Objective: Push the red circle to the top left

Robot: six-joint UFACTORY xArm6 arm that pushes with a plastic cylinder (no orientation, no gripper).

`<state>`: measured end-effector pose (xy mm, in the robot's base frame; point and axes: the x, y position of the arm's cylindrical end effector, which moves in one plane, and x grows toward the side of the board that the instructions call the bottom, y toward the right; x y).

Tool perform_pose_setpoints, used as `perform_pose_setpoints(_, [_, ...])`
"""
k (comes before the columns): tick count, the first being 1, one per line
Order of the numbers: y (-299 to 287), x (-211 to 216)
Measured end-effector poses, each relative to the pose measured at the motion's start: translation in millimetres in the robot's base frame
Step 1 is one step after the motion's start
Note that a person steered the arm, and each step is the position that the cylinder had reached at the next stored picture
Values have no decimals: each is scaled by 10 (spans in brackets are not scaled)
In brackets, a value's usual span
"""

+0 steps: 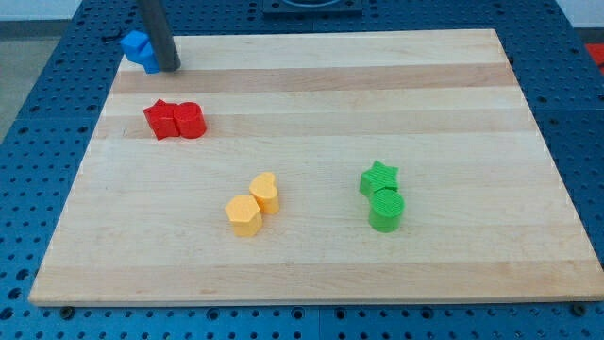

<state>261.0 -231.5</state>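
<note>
At the table's top-left corner a blue block touches my tip — the rod carries no jaws to open or close. Below sits a red star touching the red circle on its right, well apart from the tip. Mid-table, two yellow blocks touch; farther right, a green star abuts a green cylinder.

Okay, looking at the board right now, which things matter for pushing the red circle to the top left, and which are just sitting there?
Job: red circle; my tip, above it beside the blue block.
Lying about: red star, blue block, yellow heart, yellow hexagon, green star, green circle.
</note>
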Motion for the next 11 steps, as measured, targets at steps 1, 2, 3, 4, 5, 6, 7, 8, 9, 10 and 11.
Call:
perform_pose_setpoints(1, [-180,1])
perform_pose_setpoints(2, [96,84])
perform_pose_setpoints(3, [481,155])
perform_pose_setpoints(4, [724,701])
perform_pose_setpoints(5, [955,1157])
perform_pose_setpoints(6, [1008,1585])
perform_pose_setpoints(7, [914,2039])
perform_pose_setpoints(8, [713,2142])
perform_pose_setpoints(9, [671,2081])
perform_pose_setpoints(10, [647,1961])
perform_pose_setpoints(11, [505,1854])
